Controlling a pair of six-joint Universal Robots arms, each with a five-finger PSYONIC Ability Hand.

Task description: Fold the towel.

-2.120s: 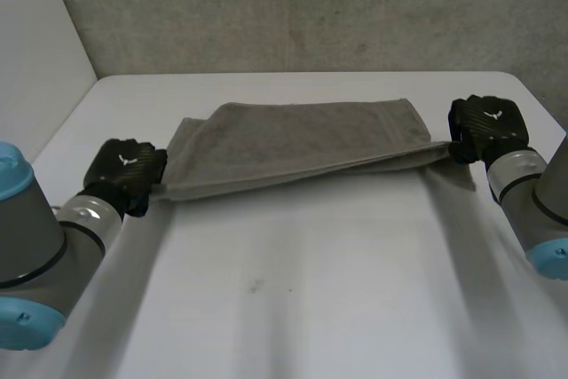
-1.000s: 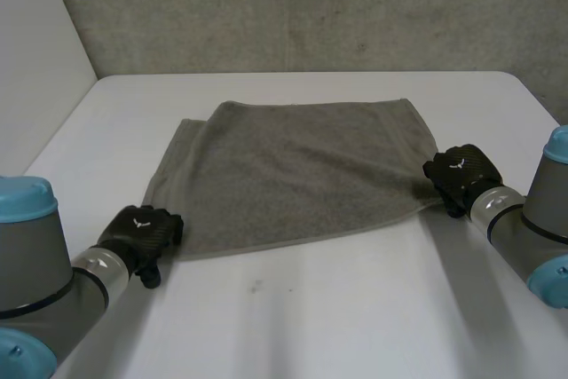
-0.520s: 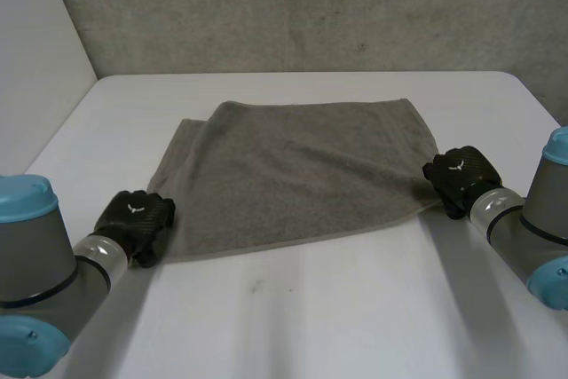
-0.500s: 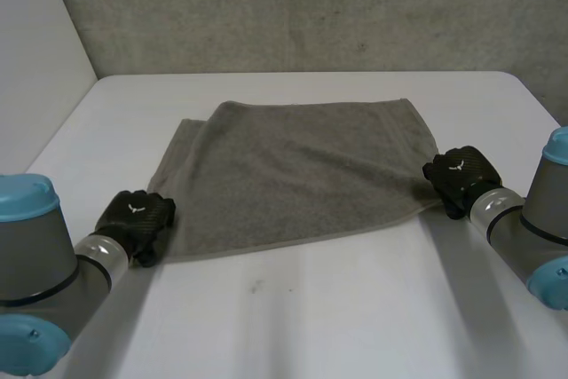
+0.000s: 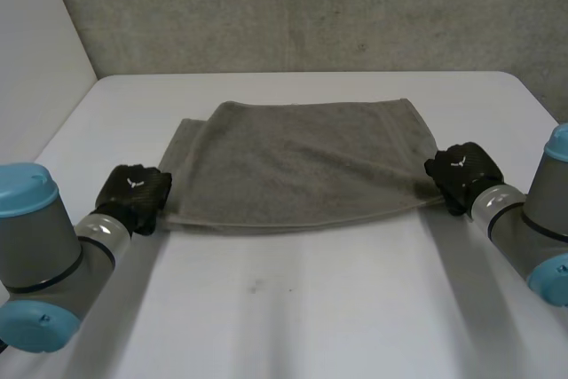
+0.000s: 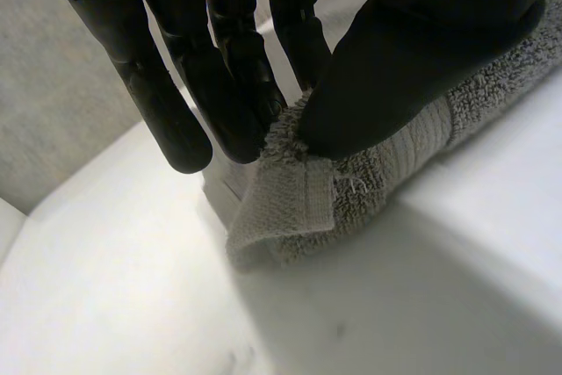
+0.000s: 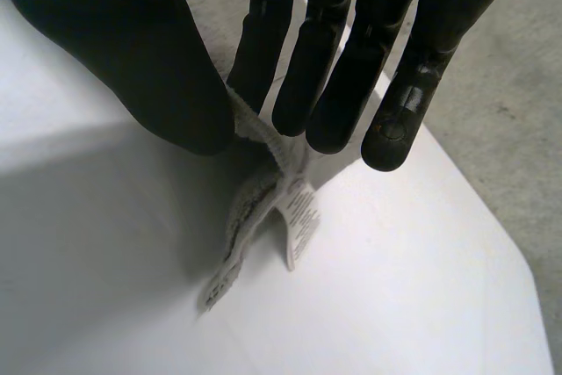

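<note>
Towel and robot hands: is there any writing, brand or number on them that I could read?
Care label on the towel corner pinched by the right hand: printed lines, too small to read.
Back of the left hand and of the right hand: a small white emblem on each, a winged shape, no letters.
No other words or numbers.

The white table point(image 5: 337, 308) spreads from 3 round to 9 o'clock in the head view. Its far edge meets a rough grey wall point(image 5: 311, 6) at 12. A pale panel point(image 5: 35, 51) stands at 10 o'clock, along the table's side. Two small dark specks mark the bare tabletop, toward 6 o'clock.
</note>
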